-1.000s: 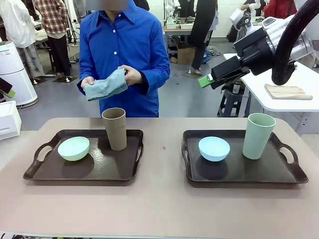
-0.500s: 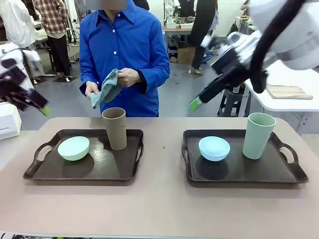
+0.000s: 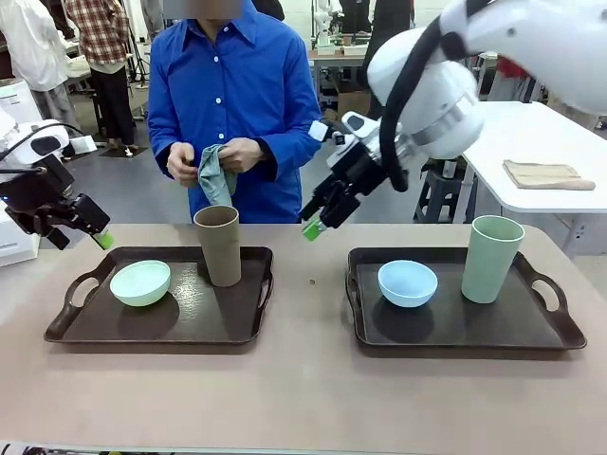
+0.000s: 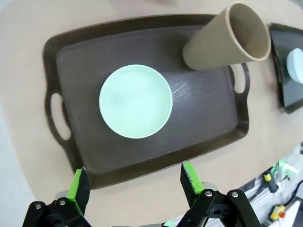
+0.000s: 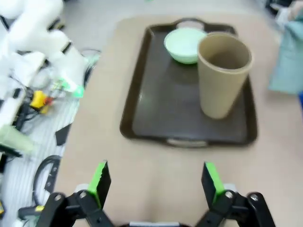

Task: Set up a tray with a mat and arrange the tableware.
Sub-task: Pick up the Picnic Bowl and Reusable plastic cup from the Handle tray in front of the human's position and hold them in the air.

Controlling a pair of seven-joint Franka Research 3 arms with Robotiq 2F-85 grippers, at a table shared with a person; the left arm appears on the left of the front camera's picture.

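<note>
Your left hand point(image 4: 135, 183) has its green-padded fingers spread fully apart. It grips nothing and touches nothing, and it hovers over the left side of the surface point(image 3: 303, 398), looking down on the left tray point(image 4: 199, 127). Your right hand point(image 5: 155, 180) is equally wide open and empty. It hangs in the air over the gap between the two trays, toward the far edge.

The surface is matte beige with rounded corners. Both trays are dark brown, glossy rectangles with raised rims and cut-out handles; they lie side by side, apart.

On the left tray, the pale mint green round bowl point(image 3: 140, 282), smooth-walled, sits near the left handle. The brown tall handleless cup point(image 3: 219, 245), matte and tapered, stands upright at the far right. On the right tray point(image 3: 474, 327), the light blue round bowl point(image 3: 408, 282) sits at the left part. The pale green tall handleless cup point(image 3: 491, 258) stands upright at the far right.

Beyond the far edge, a person in a blue shirt holds a soft grey-blue cloth point(image 3: 215, 175) in both hands point(image 3: 245, 152).
</note>
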